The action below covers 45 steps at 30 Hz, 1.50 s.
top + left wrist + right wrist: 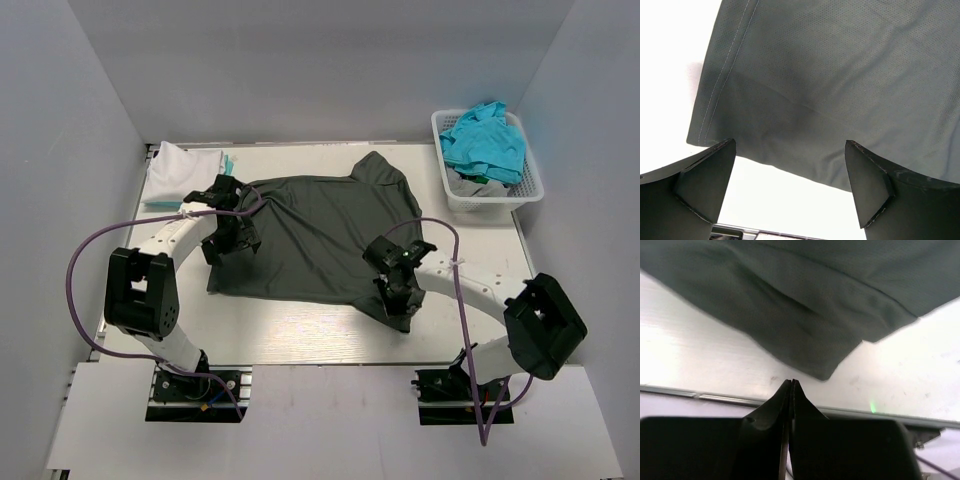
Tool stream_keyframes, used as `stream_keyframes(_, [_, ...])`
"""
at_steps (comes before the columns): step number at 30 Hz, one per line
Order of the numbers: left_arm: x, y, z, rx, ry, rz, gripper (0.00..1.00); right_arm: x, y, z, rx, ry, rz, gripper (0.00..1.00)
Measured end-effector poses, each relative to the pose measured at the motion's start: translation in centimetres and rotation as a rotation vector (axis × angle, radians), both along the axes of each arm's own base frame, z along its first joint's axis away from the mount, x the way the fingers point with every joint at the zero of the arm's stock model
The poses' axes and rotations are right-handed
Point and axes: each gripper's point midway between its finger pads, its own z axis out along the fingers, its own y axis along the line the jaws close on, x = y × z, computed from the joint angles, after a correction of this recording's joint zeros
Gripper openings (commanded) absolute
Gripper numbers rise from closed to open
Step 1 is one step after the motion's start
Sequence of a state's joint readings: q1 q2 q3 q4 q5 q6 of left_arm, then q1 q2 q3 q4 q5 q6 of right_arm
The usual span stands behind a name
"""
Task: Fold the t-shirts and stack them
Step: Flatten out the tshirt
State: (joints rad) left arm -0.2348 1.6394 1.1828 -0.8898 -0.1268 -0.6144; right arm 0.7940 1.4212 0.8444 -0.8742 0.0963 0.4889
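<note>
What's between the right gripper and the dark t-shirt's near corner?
Just bare table between right gripper and dark t-shirt, shown in the right wrist view.

Pale grey walls (300, 60), white table (300, 345)

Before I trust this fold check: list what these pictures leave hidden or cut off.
- Top view: right gripper hides part of dark t-shirt.
- Top view: turquoise shirts heaped in basket; count unclear.
- Top view: teal cloth mostly under white shirt.
- Left wrist: dark t-shirt cut by frame edges.
</note>
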Motion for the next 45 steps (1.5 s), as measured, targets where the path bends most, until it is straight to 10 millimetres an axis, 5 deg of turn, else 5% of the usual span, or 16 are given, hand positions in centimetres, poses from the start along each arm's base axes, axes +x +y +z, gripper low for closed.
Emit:
stream_keyframes(6, [-0.3,0.0,-0.2,0.0,0.008,0.0,1.0,2.6,2.5,5.6,0.063,-0.068,-0.013,0.0])
stream_keyframes(9, [-0.3,0.0,-0.2,-0.001,0.007,-0.001,1.0,2.6,3.2,6.9,0.104,-0.068,-0.008,0.04])
stream_keyframes(10, [-0.3,0.0,-0.2,-0.002,0.007,-0.001,1.0,2.2,3.1,6.9,0.102,-0.055,-0.007,0.21])
stream_keyframes(11, [-0.3,0.0,-0.2,-0.002,0.005,-0.001,1.0,1.9,2.8,6.7,0.099,-0.045,-0.007,0.53])
stream_keyframes(13, [-0.4,0.0,-0.3,-0.002,0.007,-0.001,1.0,1.2,2.0,5.7,0.07,-0.024,-0.007,0.9])
stream_keyframes(16, [-0.7,0.1,-0.5,-0.003,0.016,-0.002,1.0,0.0,0.5,3.5,0.018,0.011,-0.001,0.9])
stream_keyframes(22, [-0.8,0.0,-0.5,-0.004,0.019,-0.003,1.0,-0.2,-0.2,0.1,-0.006,0.013,0.013,0.9])
stream_keyframes(28, [-0.9,0.0,-0.6,-0.005,0.023,-0.004,1.0,-0.2,-0.5,-2.7,-0.032,0.022,0.019,0.67])
stream_keyframes(29, [-0.9,0.0,-0.6,-0.005,0.023,-0.004,1.0,-0.2,-0.4,-2.8,-0.028,0.019,0.015,0.57])
stream_keyframes(30, [-0.9,0.0,-0.6,-0.005,0.025,-0.004,1.0,0.0,-0.4,-2.8,-0.024,0.014,0.016,0.12])
stream_keyframes(31, [-0.9,0.0,-0.6,-0.005,0.025,-0.004,1.0,0.1,-0.2,-2.8,-0.016,0.009,0.016,0.0])
stream_keyframes(38, [-1.0,0.0,-0.6,-0.006,0.026,-0.004,1.0,0.5,0.0,-2.1,-0.025,-0.004,-0.014,0.0])
stream_keyframes(45, [-0.9,-0.3,-0.7,-0.021,0.024,-0.008,1.0,3.3,2.9,3.9,0.067,-0.047,-0.039,0.0])
